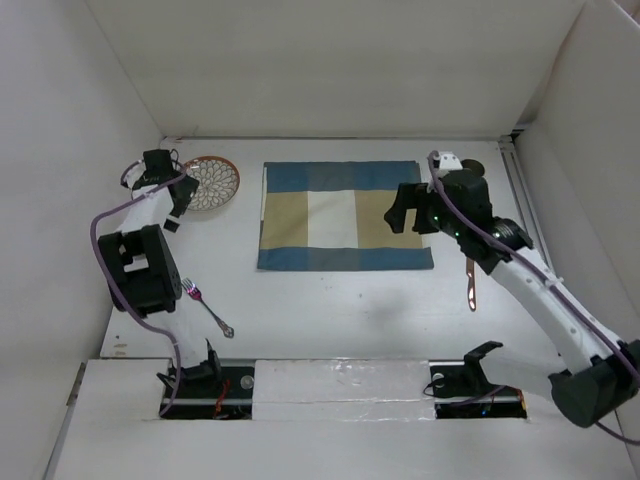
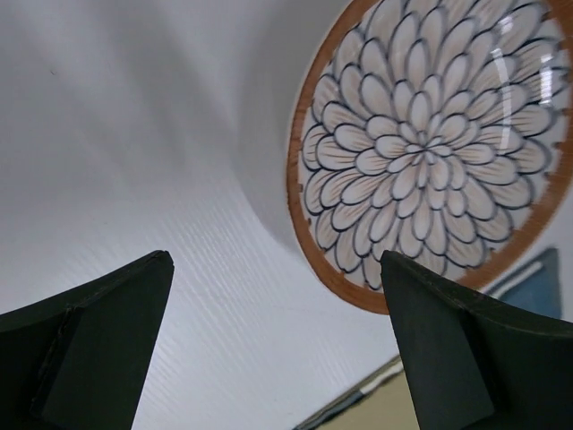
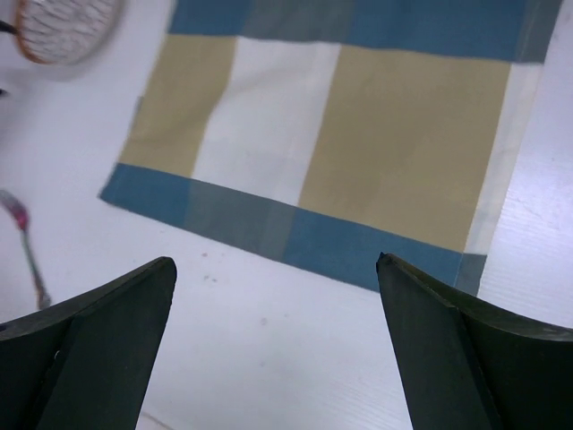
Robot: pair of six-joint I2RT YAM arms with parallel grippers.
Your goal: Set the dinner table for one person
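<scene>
The white dinner table (image 1: 330, 310) holds a blue-and-tan checked mat (image 1: 345, 215) at its middle. A floral plate with a brown rim (image 1: 212, 182) lies left of the mat, large in the left wrist view (image 2: 425, 148). My left gripper (image 1: 180, 205) hangs open and empty just left of the plate (image 2: 277, 358). My right gripper (image 1: 402, 212) is open and empty above the mat's right edge (image 3: 276, 358). A fork with a pink handle (image 1: 207, 306) lies at the near left. A copper-coloured utensil (image 1: 470, 285) lies at the right, under my right arm.
A dark round object (image 1: 476, 167) shows partly behind my right wrist at the far right. White wall panels close the table on three sides. The right wrist view shows the mat (image 3: 358, 116), the plate (image 3: 64, 27) and the fork (image 3: 27, 251).
</scene>
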